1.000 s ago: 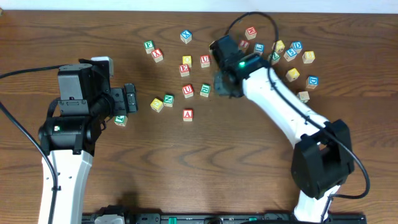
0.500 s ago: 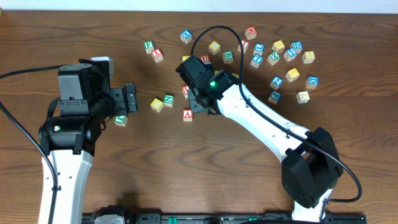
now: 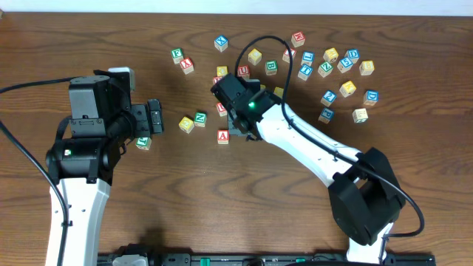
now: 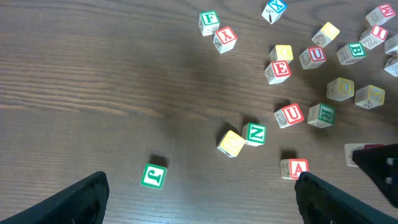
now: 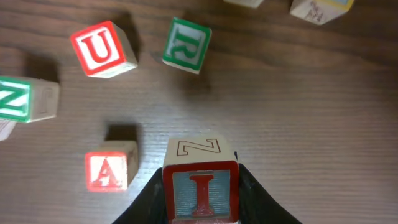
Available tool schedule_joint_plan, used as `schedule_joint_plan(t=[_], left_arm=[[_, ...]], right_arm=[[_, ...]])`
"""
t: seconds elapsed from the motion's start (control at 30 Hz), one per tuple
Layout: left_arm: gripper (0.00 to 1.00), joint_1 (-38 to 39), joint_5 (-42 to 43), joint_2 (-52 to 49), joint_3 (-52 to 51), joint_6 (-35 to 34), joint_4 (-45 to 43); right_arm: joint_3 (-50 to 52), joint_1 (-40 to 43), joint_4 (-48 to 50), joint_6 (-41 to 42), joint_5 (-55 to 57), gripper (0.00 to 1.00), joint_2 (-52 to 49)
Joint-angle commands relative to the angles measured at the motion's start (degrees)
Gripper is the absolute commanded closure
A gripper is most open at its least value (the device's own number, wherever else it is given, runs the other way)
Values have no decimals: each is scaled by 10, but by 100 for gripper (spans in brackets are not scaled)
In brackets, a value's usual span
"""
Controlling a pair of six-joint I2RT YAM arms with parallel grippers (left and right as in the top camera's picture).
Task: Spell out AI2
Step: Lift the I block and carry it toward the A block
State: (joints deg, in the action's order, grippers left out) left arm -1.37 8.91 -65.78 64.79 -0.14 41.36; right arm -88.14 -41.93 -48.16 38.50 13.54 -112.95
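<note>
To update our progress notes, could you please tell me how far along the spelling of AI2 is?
Looks done: the A cube sits face-up, apart from the scattered cubes. In hand: the right tool is shut on the I cube, just right of the A, not yet released. Left: release it, then add the blue 2, which I cannot pick out among them.

Soft overhead light is spreading evenly over the wooden counter (image 3: 192,214); the A cube (image 5: 107,170) is throwing a short, blurry shadow; the I cube (image 5: 200,194) is appearing crisp close up; the left end effector (image 4: 199,196) is showing dark and slightly soft.
</note>
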Motion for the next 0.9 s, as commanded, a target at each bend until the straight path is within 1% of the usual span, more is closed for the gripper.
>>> schedule_joint_plan(t=[0.0, 0.37, 0.67, 0.87], left_arm=[[6, -2, 3, 2, 16, 1, 0], [6, -2, 3, 2, 16, 1, 0], [6, -2, 3, 2, 16, 1, 0], [6, -2, 3, 2, 16, 1, 0]], right_arm=[[41, -12, 26, 33, 9, 75, -7], [42, -24, 34, 26, -4, 76, -6], [51, -64, 47, 26, 19, 73, -6], [59, -65, 56, 26, 24, 71, -6]])
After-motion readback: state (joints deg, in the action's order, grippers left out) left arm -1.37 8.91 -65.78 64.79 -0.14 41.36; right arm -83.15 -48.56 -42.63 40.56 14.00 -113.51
